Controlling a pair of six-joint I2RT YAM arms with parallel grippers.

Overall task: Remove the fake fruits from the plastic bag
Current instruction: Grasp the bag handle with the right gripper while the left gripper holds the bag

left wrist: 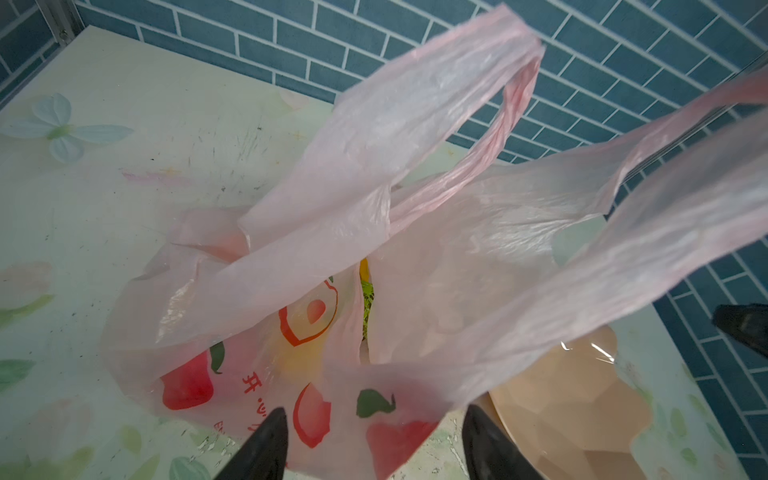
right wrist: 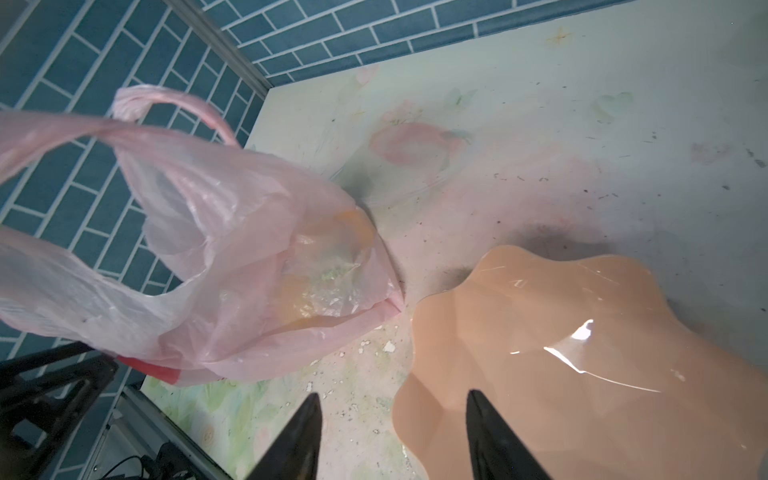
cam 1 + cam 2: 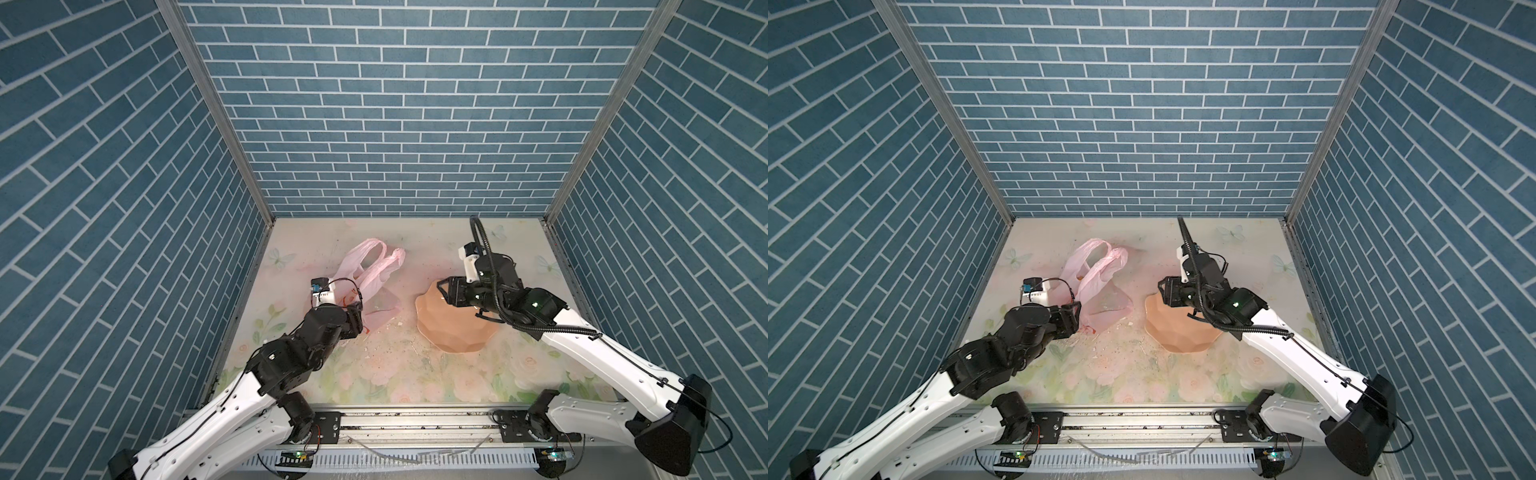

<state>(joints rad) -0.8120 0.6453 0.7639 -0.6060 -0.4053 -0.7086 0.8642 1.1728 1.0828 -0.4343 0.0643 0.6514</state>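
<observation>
The plastic bag (image 3: 376, 270) (image 3: 1096, 286), thin pink film with red fruit prints, sits at the left middle of the table with its two loop handles standing up. Fake fruits show through the film as yellow and green shapes (image 2: 328, 270) (image 1: 366, 307); most of them are hidden. My left gripper (image 3: 360, 312) (image 1: 374, 409) is at the bag's near bottom corner, open, with loose film lying between its wide-apart jaws. My right gripper (image 3: 441, 287) (image 2: 393, 395) hovers open over the far-left rim of the bowl, with nothing between its fingers.
A peach-coloured scalloped bowl (image 3: 457, 336) (image 3: 1183, 338) (image 2: 582, 353) stands right of the bag, nothing visible in it. Small white crumbs (image 2: 388, 347) lie on the floral table top between bag and bowl. Blue brick walls enclose three sides.
</observation>
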